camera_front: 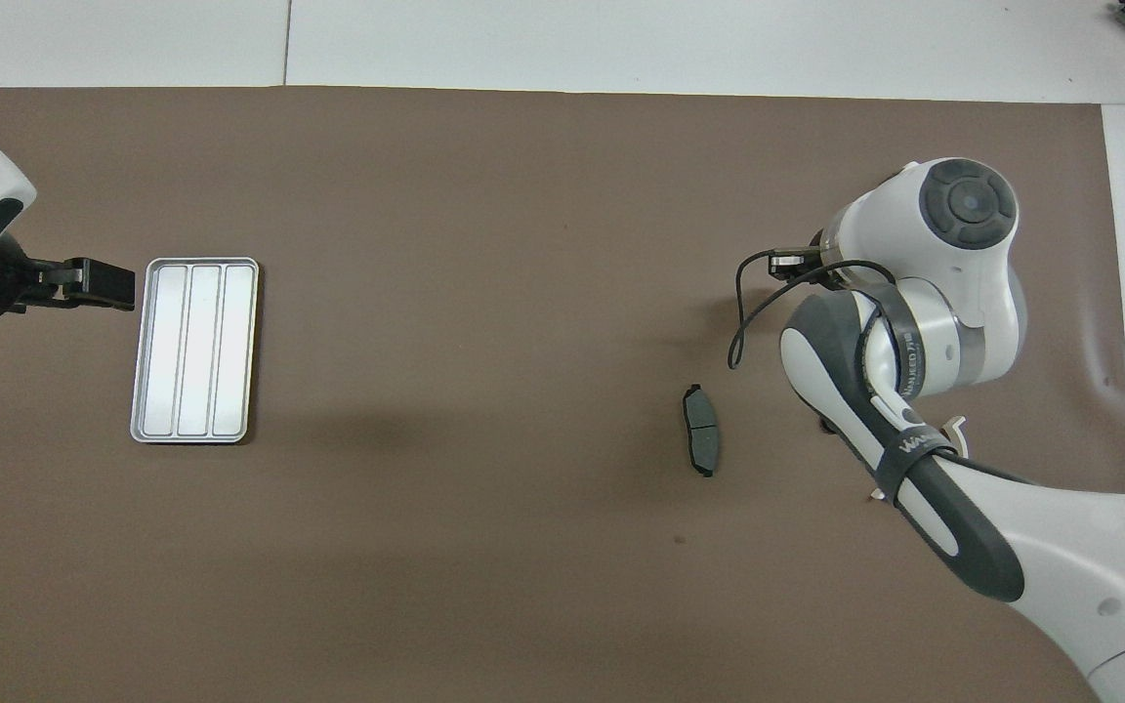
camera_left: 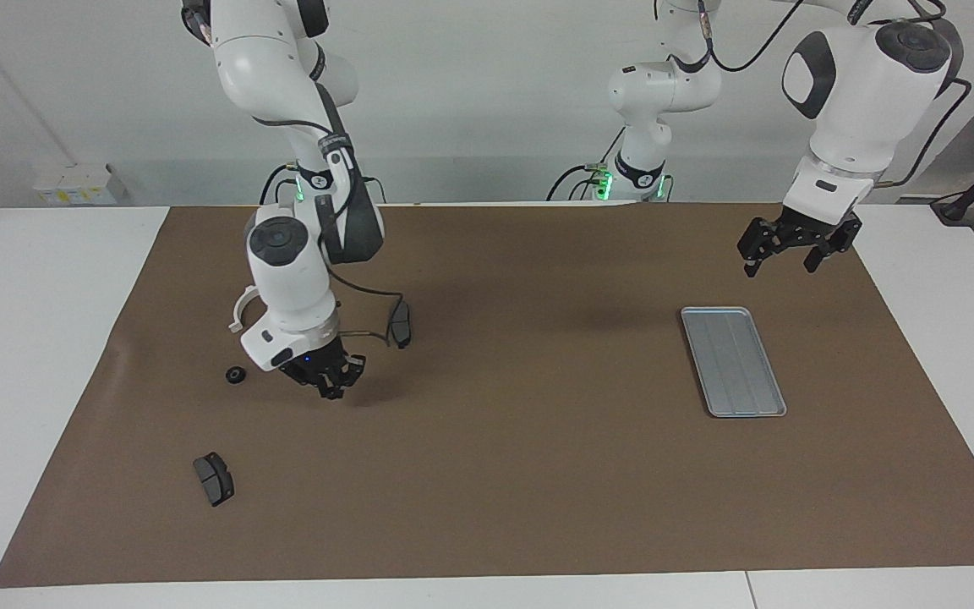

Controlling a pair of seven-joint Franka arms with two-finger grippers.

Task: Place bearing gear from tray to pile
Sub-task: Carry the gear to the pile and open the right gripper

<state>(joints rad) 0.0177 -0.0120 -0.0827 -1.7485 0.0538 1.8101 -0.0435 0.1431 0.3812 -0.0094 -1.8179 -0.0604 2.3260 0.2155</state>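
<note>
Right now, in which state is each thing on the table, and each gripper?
tray: empty, flat on the mat.
gear: lying free on the mat.
bracket: lying flat, partly hidden by the right arm.
near pad: lying free.
far pad: lying free.
left gripper: open, waiting in the air by the tray.
right gripper: low over the mat, beside the gear.

Robotics lab: two white Franka arms (camera_left: 301, 254) bolted by a white desk (camera_left: 47, 338), brown mat (camera_left: 504, 474) on the desk, bare grey wall, cabling beside the arm bases.
</note>
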